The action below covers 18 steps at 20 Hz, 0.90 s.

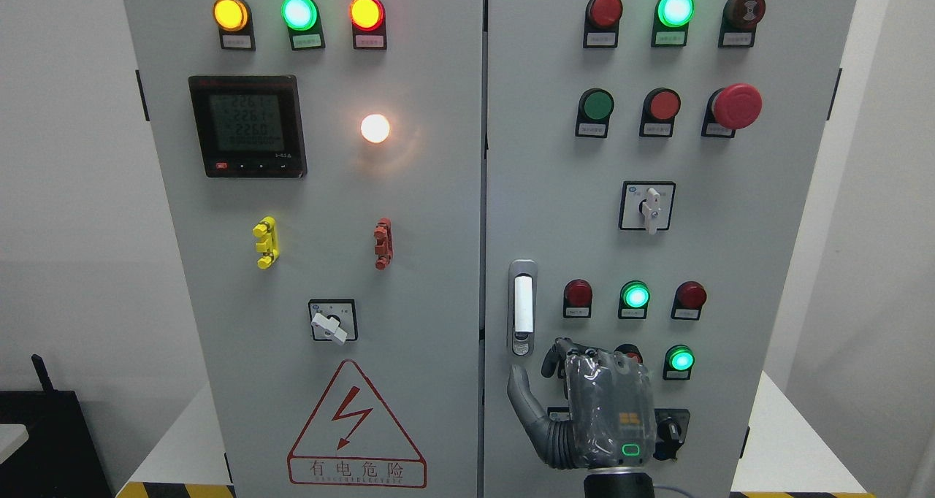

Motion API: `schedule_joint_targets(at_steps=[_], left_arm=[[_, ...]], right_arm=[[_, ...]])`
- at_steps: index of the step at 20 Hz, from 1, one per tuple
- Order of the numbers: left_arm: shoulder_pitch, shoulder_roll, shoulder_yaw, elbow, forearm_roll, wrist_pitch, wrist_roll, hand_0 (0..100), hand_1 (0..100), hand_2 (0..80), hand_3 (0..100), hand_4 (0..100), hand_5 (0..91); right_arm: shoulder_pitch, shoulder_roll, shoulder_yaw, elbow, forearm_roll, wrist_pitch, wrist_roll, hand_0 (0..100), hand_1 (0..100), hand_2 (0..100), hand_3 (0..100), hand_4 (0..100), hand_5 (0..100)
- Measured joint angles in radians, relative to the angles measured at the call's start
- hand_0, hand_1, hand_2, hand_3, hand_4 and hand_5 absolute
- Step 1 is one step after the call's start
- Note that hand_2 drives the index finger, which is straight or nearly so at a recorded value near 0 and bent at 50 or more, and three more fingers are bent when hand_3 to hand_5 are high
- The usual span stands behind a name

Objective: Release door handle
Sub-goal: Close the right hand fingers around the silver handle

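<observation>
The door handle [521, 307] is a white vertical lever in a silver recessed plate on the right cabinet door [555, 191], close to the seam between the two doors. It lies flush in its plate. My right hand [544, 370] comes up from the bottom edge and hangs just below and to the right of the handle, its back facing the camera. The thumb [520, 396] sticks out to the left and the fingers [566, 352] are loosely bent, holding nothing. There is a small gap between the fingertips and the bottom of the handle plate. Both doors look closed.
Lit indicator lamps, push buttons, a red emergency stop [736, 106] and a rotary switch [648, 207] cover the right door; some buttons sit behind my hand. The left door [329, 264] carries a meter [247, 125], lamps, a selector switch [332, 321] and a warning triangle [355, 428].
</observation>
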Motion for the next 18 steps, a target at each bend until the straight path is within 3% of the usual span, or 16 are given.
schedule_joint_targets(at_steps=[18], left_arm=[[0.000,0.000,0.005,0.000,0.000,0.000,0.002,12,39,0.0,0,0,0.0]], right_arm=[[-0.044,0.001,0.021,-0.003,0.013,0.020,0.014,33,33,100,100,100,96]])
